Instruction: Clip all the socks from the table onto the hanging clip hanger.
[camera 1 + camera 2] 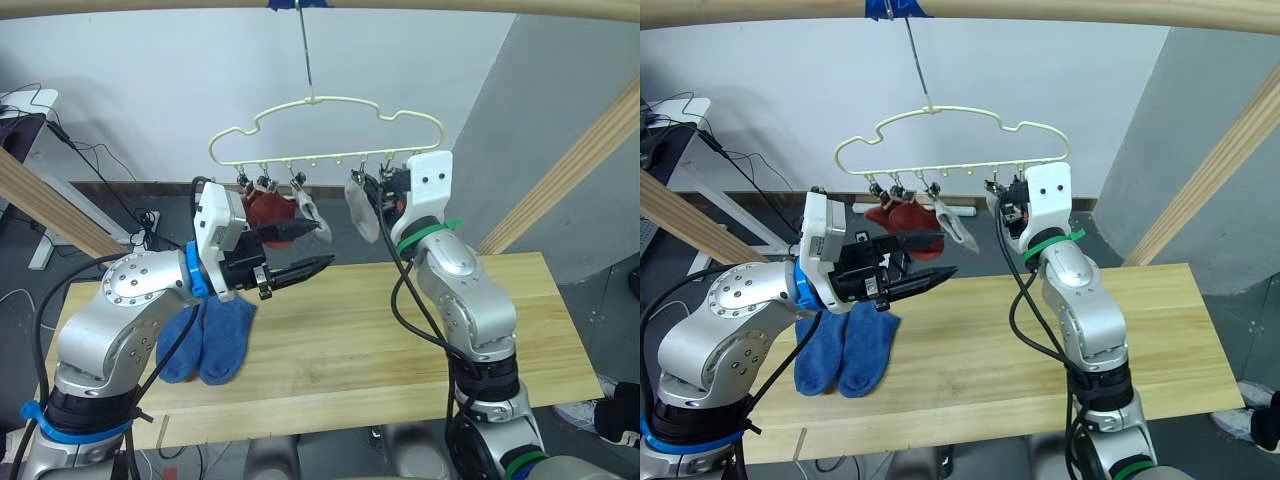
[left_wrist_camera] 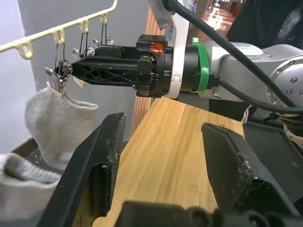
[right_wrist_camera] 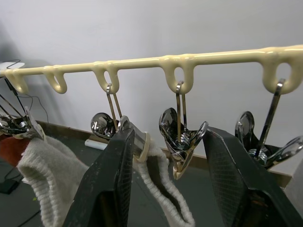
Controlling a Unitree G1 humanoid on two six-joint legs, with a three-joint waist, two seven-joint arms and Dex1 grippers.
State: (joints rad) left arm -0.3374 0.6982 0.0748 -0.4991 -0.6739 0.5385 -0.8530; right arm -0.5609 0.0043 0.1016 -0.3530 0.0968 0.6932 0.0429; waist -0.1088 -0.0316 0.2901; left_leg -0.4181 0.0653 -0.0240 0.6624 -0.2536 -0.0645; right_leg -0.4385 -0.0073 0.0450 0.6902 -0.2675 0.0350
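Note:
The cream clip hanger (image 1: 325,128) hangs from the top pole over the table (image 1: 420,340). Two rust red socks (image 1: 266,208) are clipped at its left end, with a grey sock (image 1: 313,220) beside them and another grey sock (image 1: 360,212) further right. Two blue socks (image 1: 212,338) lie side by side on the table's left part. My left gripper (image 1: 300,255) is open and empty, held above the blue socks and below the red ones. My right gripper (image 3: 168,139) is raised to the clip row, open, with its fingers either side of an empty metal clip (image 3: 179,144).
Round wooden poles frame the scene: one across the top (image 1: 450,6), slanted ones at the right (image 1: 575,165) and left (image 1: 45,210). Cables and a white desk (image 1: 25,110) stand at the far left.

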